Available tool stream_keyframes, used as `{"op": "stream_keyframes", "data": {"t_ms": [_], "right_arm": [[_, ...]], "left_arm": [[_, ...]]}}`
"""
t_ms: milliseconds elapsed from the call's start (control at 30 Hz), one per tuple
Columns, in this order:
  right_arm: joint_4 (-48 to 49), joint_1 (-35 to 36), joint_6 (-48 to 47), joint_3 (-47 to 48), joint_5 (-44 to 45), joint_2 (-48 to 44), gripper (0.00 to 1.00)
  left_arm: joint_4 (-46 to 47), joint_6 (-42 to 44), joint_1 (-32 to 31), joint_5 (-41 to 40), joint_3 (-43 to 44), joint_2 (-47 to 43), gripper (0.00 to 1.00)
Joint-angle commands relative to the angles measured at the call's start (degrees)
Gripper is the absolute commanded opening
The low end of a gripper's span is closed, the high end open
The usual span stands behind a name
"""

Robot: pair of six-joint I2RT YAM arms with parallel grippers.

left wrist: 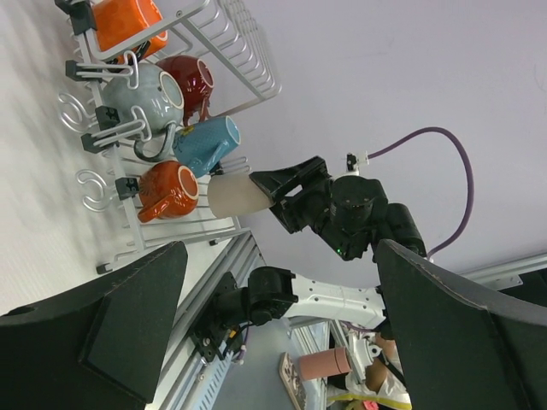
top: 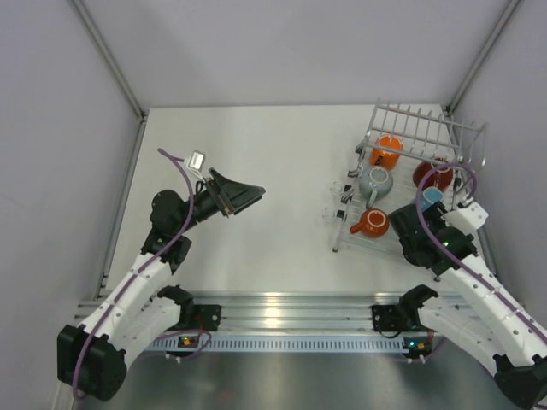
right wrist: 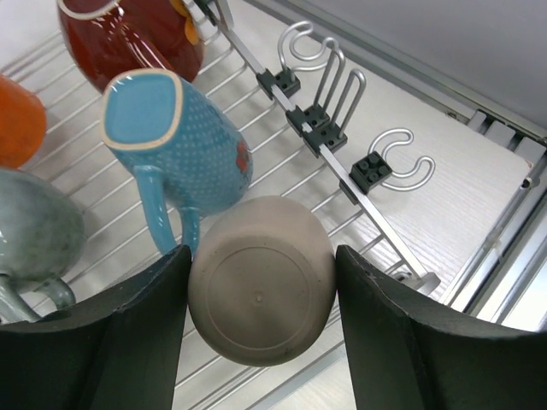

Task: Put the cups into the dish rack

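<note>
Between the right gripper's (right wrist: 261, 299) two black fingers (right wrist: 102, 342) sits the cream mug (right wrist: 256, 265). The jaws are clamped on its sides, and its flat base faces the wrist camera. The mug hangs over the wire grid of the dish rack (right wrist: 282, 162), close to the rack's side rail. Contact between mug and wires cannot be confirmed.

Reference positions from the held mug, right wrist view:
- 11 o'clock, just beside: light blue mug (right wrist: 184, 137), standing upside down on the grid, handle toward the cream mug.
- 11 o'clock, beyond the blue one: dark red mug (right wrist: 128, 38).
- 9 o'clock: grey mug (right wrist: 30, 226), partly cut off by the frame edge.

Top view: the rack occupies the 2 o'clock sector of the table (top: 256, 145), upright tines along its far side. The bright orange mug (top: 386, 151) sits nearest the tines. The squat orange-red mug (top: 373, 223) sits at the rack's 7 o'clock corner.

The left gripper (top: 252, 195) is at 9 o'clock from the table centre, well apart from the rack. Its jaws are spread wide with nothing between them.
</note>
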Motion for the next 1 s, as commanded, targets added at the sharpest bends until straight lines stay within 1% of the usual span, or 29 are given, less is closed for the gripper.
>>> {"op": "stream_keyframes", "data": {"t_ms": [0,133,233,267,333,433,467,600,633,667,733,767,800,833,967], "right_arm": [[1.9,-1.1,1.4,-1.7,0.3,0.0,0.0],[3.4,-1.8,2.3,-3.1,0.3,0.6,0.01],[5.0,-2.4,1.4,-4.1,0.3,0.6,0.2],[5.5,-3.0,1.1,-4.5,0.2,0.6,0.25],[6.5,-3.3,0.5,-5.0,-0.3,0.9,0.25],[8.0,-4.4,-0.3,-5.7,-0.9,0.7,0.29],[8.4,-4.7,-0.9,-5.8,-1.1,0.6,0.4],[9.3,-5.5,-2.2,-5.8,-1.8,0.0,0.59],[9.5,-5.5,-2.8,-5.5,-1.9,-0.3,0.62],[9.2,-5.9,-3.0,-5.4,-2.0,-0.4,0.69],[8.6,-6.0,-3.1,-4.7,-2.2,-0.8,0.78],[8.3,-6.0,-3.1,-4.3,-2.1,-0.9,0.88],[7.8,-6.1,-3.2,-4.0,-2.0,-1.0,0.95],[7.7,-6.1,-3.8,-3.5,-2.0,-1.2,0.99],[5.0,-6.5,-2.5,-1.8,-1.7,-1.4,0.99]], "left_arm": [[1.1,1.1,0.3,-0.2,2.2,0.3,0.98],[1.1,1.1,0.4,-0.1,2.8,0.8,0.98],[1.1,1.1,0.3,-0.2,2.7,0.9,0.98],[1.1,1.1,0.3,-0.4,2.7,1.0,0.98],[1.1,1.1,0.3,-0.4,2.7,1.1,0.98],[1.1,1.0,0.4,-0.4,2.9,1.2,0.98],[1.1,1.2,0.4,-0.3,3.0,1.2,0.98],[1.1,1.2,0.4,-0.4,2.9,1.2,0.98],[1.0,1.1,0.3,-0.4,2.9,1.3,0.98],[0.9,1.2,0.4,-0.3,3.0,1.2,0.98],[0.8,1.2,0.4,-0.5,2.9,1.1,0.98],[0.8,1.2,0.4,-0.5,2.9,1.1,0.98],[0.7,1.2,0.3,-0.5,2.8,1.0,0.98],[0.7,1.2,0.3,-0.5,2.8,1.0,0.98],[0.6,1.4,0.3,-0.7,2.6,0.8,0.98]]}}
